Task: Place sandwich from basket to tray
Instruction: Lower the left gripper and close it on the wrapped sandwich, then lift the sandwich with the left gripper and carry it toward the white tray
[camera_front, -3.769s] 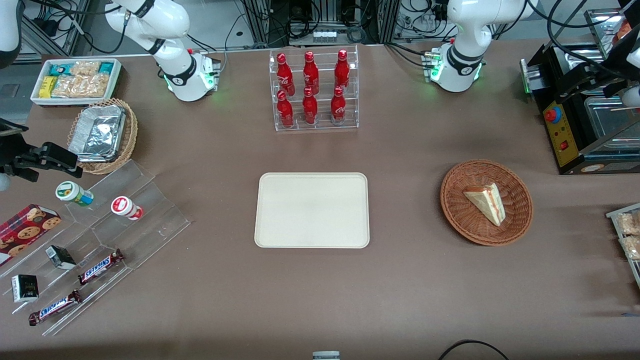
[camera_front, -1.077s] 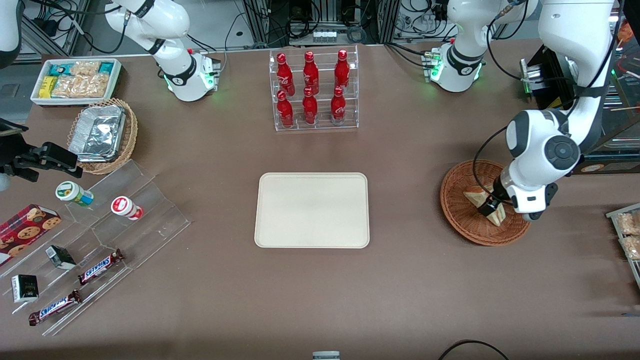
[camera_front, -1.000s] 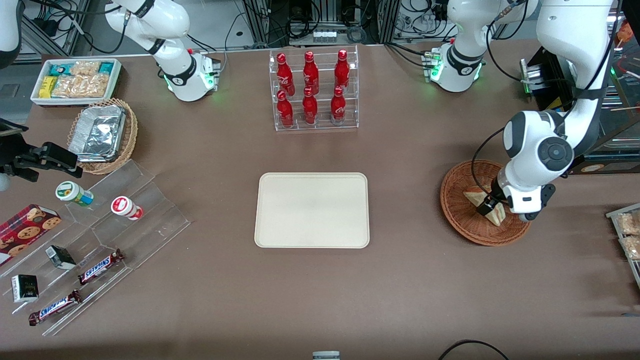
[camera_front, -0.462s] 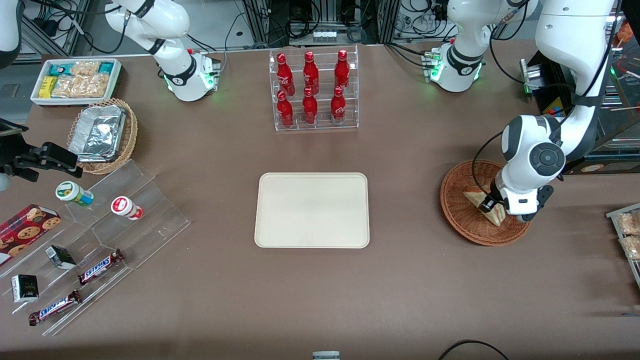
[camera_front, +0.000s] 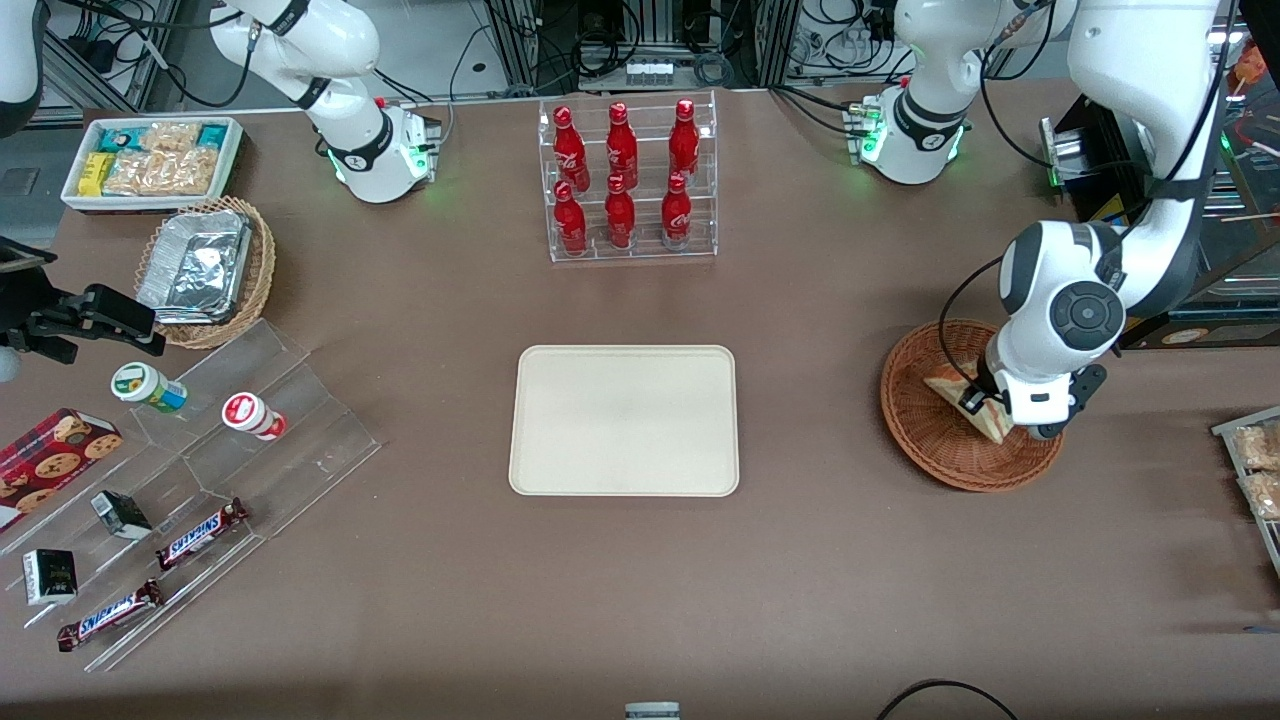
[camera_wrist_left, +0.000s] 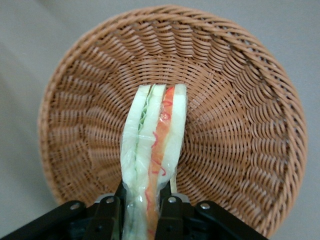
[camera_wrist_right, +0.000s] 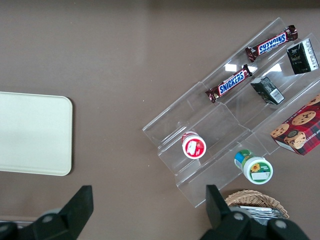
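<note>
The sandwich (camera_front: 950, 384), a pale bread wedge with red and green filling, stands on edge between my left gripper's fingers over the reddish-brown wicker basket (camera_front: 925, 440). The left gripper (camera_front: 975, 405) is shut on it, low over the middle of the basket. In the left wrist view the black fingers (camera_wrist_left: 107, 215) press both bread faces of the sandwich (camera_wrist_left: 152, 145), with the basket (camera_wrist_left: 235, 100) below. The cream tray (camera_front: 624, 420) lies bare at mid table, toward the parked arm's end from the basket; it also shows in the right wrist view (camera_wrist_right: 32, 132).
A clear rack of red bottles (camera_front: 628, 180) stands farther from the front camera than the tray. A black machine (camera_front: 1150, 250) sits close beside the basket. A tan basket with foil containers (camera_front: 205, 270), a white snack bin (camera_front: 150, 160) and a clear stepped stand (camera_front: 200, 480) lie at the parked arm's end.
The left arm came down onto the basket and closed on the sandwich. In the last half second the wrist has risen slightly, with the sandwich moving along in its grip.
</note>
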